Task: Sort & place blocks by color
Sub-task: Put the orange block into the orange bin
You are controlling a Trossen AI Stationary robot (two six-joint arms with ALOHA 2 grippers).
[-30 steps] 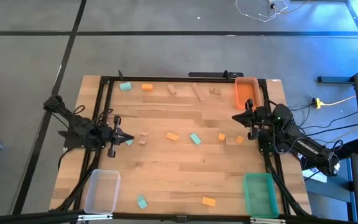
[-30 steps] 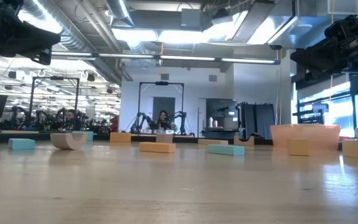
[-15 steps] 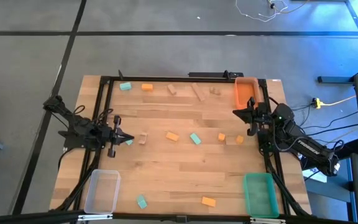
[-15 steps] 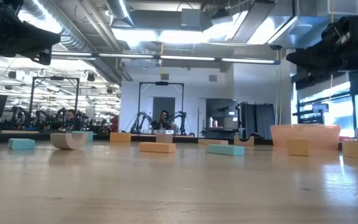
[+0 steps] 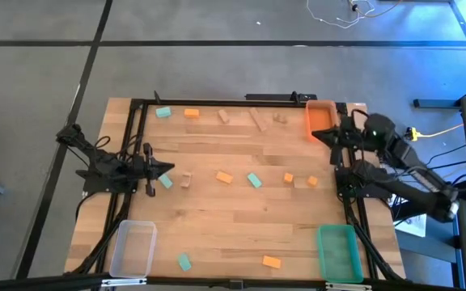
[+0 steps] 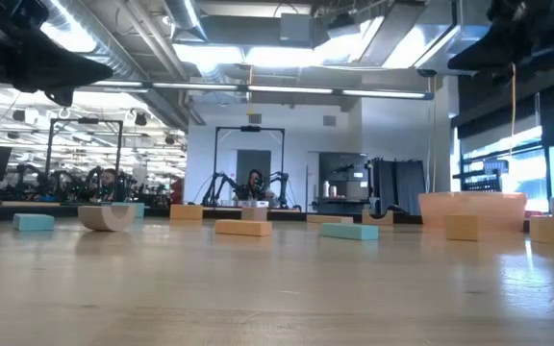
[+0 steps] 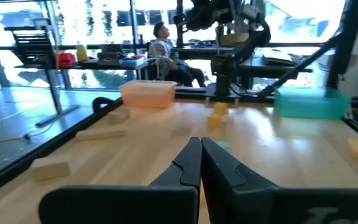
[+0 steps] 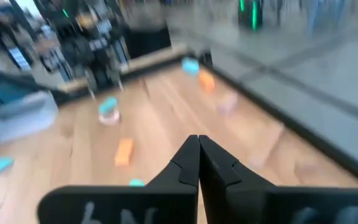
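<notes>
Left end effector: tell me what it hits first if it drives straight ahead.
Probably no block: the teal block just past the shut left end effector lies slightly to one side and the fingers should ride well above it. Beyond that, more blocks on the table.

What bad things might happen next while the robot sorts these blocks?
The right gripper is shut beside the orange bin; swinging low, it might nudge the bin. The left gripper is shut high above a teal block; coming down without opening, it may push that block instead of grabbing it.
</notes>
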